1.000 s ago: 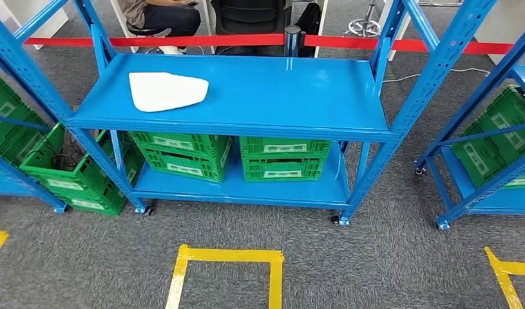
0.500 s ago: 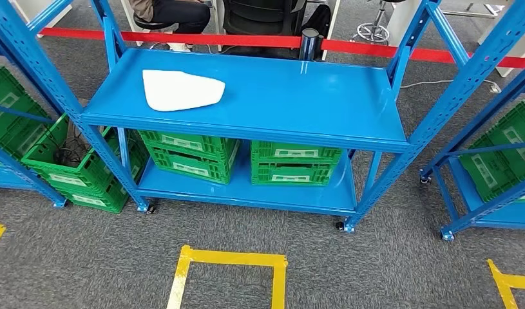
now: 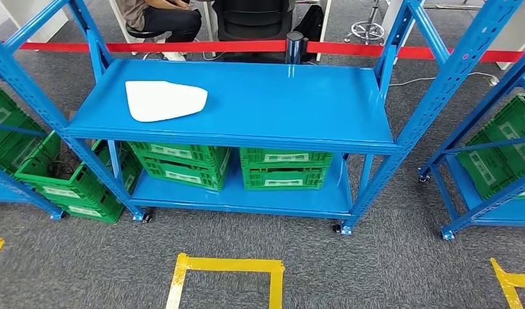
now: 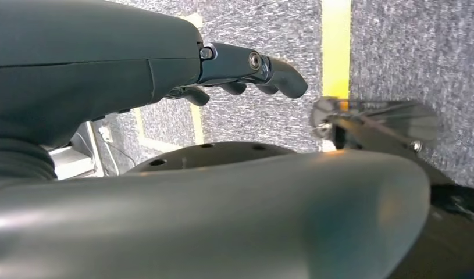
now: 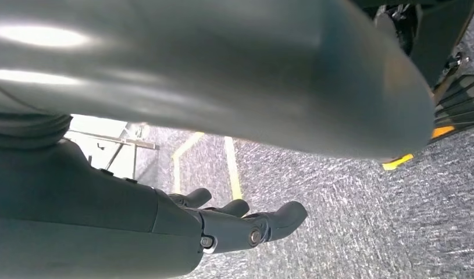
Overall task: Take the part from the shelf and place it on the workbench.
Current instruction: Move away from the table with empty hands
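A flat white part (image 3: 165, 100) lies on the left half of the blue shelf's (image 3: 298, 103) upper deck, ahead of me. My left hand (image 4: 246, 72) hangs over grey carpet in the left wrist view, fingers loosely extended and holding nothing. My right hand (image 5: 246, 224) hangs the same way in the right wrist view, fingers apart and empty. Both hands are far from the part.
Green crates (image 3: 282, 167) sit on the shelf's lower deck and on racks to the left (image 3: 28, 161) and right (image 3: 504, 141). A red barrier tape (image 3: 182, 46) runs behind the shelf, with a seated person (image 3: 156, 16) beyond. Yellow floor tape (image 3: 224, 277) marks the carpet.
The whole picture has swayed right and then back left and the shelf sits slightly nearer: the camera moved. The part lies where it was on the shelf.
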Motion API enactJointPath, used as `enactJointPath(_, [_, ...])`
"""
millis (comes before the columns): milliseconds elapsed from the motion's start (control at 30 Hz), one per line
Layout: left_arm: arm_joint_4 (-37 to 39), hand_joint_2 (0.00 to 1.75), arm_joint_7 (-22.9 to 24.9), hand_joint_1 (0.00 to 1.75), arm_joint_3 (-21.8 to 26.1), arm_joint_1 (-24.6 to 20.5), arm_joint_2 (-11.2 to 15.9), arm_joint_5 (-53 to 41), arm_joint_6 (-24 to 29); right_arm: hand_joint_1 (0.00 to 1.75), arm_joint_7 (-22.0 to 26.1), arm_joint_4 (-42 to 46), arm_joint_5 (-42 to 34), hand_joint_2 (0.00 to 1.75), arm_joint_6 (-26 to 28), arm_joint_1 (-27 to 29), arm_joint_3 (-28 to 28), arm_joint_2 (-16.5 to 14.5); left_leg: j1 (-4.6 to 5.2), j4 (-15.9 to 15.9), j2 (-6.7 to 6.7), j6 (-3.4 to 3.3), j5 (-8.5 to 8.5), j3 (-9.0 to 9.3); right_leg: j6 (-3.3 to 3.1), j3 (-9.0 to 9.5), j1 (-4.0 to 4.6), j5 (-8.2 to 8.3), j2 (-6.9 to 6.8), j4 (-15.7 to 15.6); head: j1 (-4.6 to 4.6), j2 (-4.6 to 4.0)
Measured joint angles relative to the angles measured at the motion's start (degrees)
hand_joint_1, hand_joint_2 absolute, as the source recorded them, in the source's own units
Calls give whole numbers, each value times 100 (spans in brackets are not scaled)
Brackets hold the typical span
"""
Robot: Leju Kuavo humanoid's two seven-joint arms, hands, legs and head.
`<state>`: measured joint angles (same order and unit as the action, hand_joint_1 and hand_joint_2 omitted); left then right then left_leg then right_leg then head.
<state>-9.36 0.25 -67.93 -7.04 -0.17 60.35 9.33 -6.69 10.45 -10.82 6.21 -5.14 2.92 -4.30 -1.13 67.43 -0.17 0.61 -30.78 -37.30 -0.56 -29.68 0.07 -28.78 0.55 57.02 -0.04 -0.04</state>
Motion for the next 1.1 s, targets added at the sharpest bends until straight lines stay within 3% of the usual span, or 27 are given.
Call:
enactJointPath(67, [1,0,1,0,0,-5,3,0,-1,0,0,-1,0,0,0,3,-2,-5,4,-641,1,-19,284,302,62,4,15,-95,4,49,-35,0])
enactJointPath(100, [1,0,1,0,-1,-9,3,0,-2,0,0,-1,0,0,2,3,-3,-7,11,-781,-1,-37,304,389,95,-7,22,-133,5,67,-38,0])
enactJointPath(267, [2,0,-9,0,-2,-12,4,-3,-1,0,1,1,-7,0,35,-19,-15,-8,21,-872,-10,-160,276,502,231,-5,-9,-251,3,164,8,0])
enactJointPath(333, [4,0,-19,0,-2,-14,5,-8,-3,0,0,2,-21,0,50,-22,-16,-7,5,-901,-8,-205,269,531,284,-205,-27,-471,-4,583,61,0])
enactJointPath(400, [5,0,-26,0,-3,-14,1,-11,-7,0,0,1,-36,0,55,-15,-18,-7,10,-903,-5,-237,242,542,321,-617,-45,-753,-8,1292,124,0])
enactJointPath(433, [5,0,-28,0,-3,-11,-2,-12,-8,0,0,1,-44,0,57,-10,-18,-7,12,-903,-5,-247,225,553,331,-807,-53,-815,-8,1582,143,0])
enactJointPath(467, [5,0,-29,0,-4,-6,-2,-10,-8,0,0,0,-51,0,60,-3,-19,-7,15,-903,-8,-249,206,574,335,-917,-59,-770,-8,1698,158,0])
enactJointPath(500, [6,0,-26,0,-4,-2,-1,-6,3,0,0,0,-61,0,66,5,-19,-7,16,-902,-15,-246,184,604,330,-925,-63,-613,-9,1600,174,0])
enactJointPath(533, [7,0,-16,0,-4,0,-2,3,36,0,0,0,-70,0,76,10,-19,-7,17,-902,-23,-237,161,642,315,-831,-65,-372,-9,1300,192,0])
enactJointPath(600, [7,87,8,0,-4,-4,-5,28,138,0,-1,-1,-103,0,105,16,-19,-5,26,-902,-35,-198,109,693,260,-549,-48,41,-10,550,233,0])
enactJointPath(667, [8,175,17,0,-4,-13,2,33,196,0,-26,-1,-135,0,134,4,-19,-8,39,-889,-34,-160,62,702,220,-381,-23,165,-5,194,246,0])
enactJointPath(800, [9,175,11,0,-22,-20,16,25,50,0,-202,-1,-145,0,152,-4,-20,-13,36,-899,-24,-203,47,746,242,-339,-15,172,7,158,186,0])
enactJointPath(933, [8,175,-64,0,-45,-24,3,39,-83,0,-410,0,29,175,-61,-5,-85,-17,37,-959,-23,-174,56,784,205,-328,-13,158,9,159,115,0])
enactJointPath(1100, [8,175,-128,0,-74,-25,-10,31,-35,0,-281,0,278,175,-131,1,-242,-19,38,-983,-22,-118,64,774,182,-307,-12,149,8,160,77,0])
